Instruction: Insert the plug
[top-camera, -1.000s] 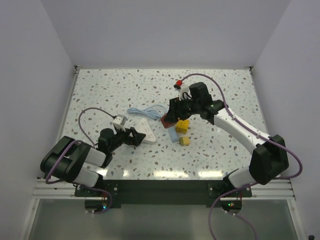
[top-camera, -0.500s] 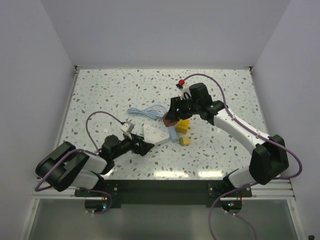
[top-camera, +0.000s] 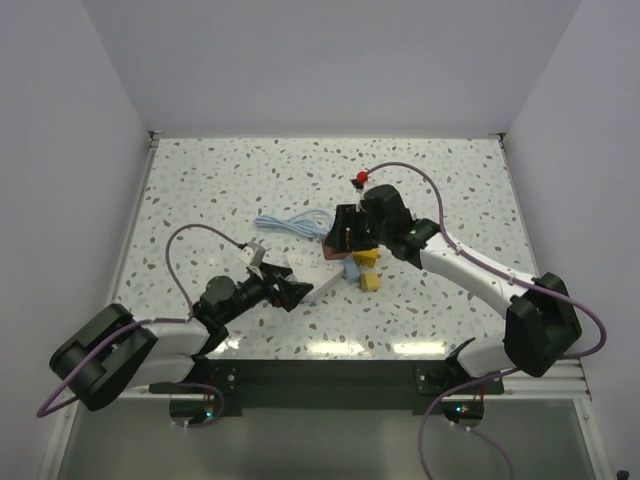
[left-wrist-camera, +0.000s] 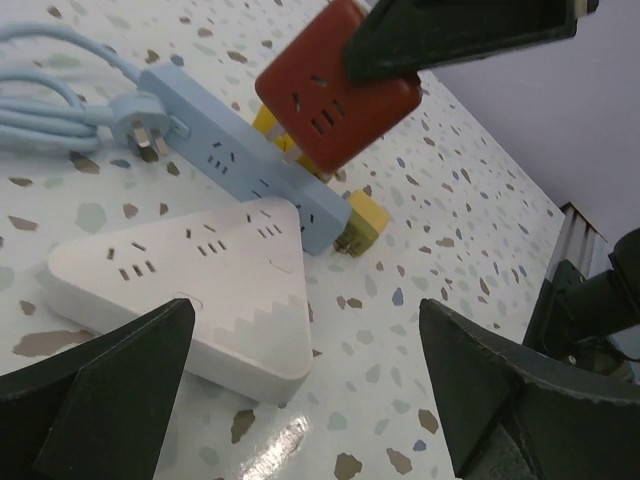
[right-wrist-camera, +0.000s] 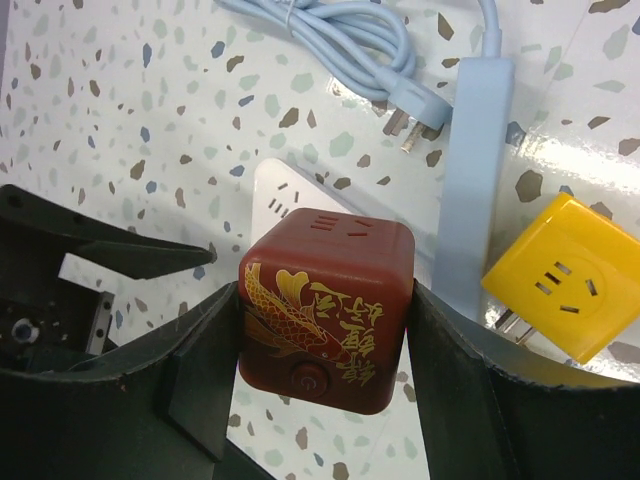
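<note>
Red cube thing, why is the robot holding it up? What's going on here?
The right gripper has the red cube socket pinched between its fingers and holds it off the table, above the white triangular power strip. The left gripper is wide open just beside that white strip, gripping nothing. A blue power strip with its coiled cable and a yellow cube lie next to them. The red cube isn't plugged into anything yet.

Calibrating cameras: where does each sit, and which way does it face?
Top external: above, behind the robot, facing down at the table; both arms show.
Left wrist: low, facing across the white strip toward the red cube; open left end effector frames it.
Right wrist: facing down at the red cube clamped in the right end effector.
Wrist views share that cube.
</note>
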